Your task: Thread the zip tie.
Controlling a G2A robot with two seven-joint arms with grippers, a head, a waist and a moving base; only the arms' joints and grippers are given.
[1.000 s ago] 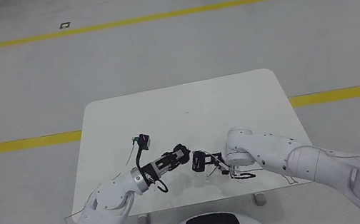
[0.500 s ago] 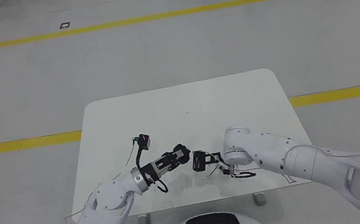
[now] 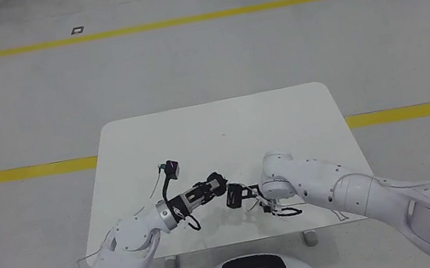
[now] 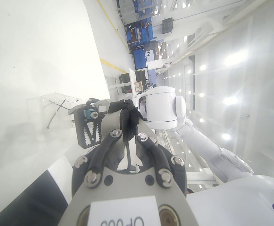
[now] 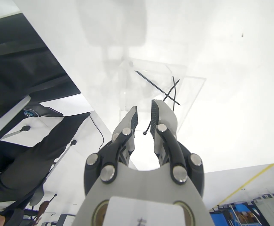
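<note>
Right gripper (image 5: 143, 105), narrowly parted, points down, lower than left gripper (image 3: 218, 183) clamping the zip tie (image 4: 128, 149).

I operate in an industrial test hall — a pale floor (image 3: 203, 67) marked with yellow lines (image 3: 178, 22), one white table (image 3: 282, 122) — with blue workstations (image 4: 139, 35) and ceiling lights (image 4: 230, 61) beyond.

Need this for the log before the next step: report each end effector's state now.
Left end effector: closed on a black zip tie.
Right end effector: open, holding nothing.
</note>
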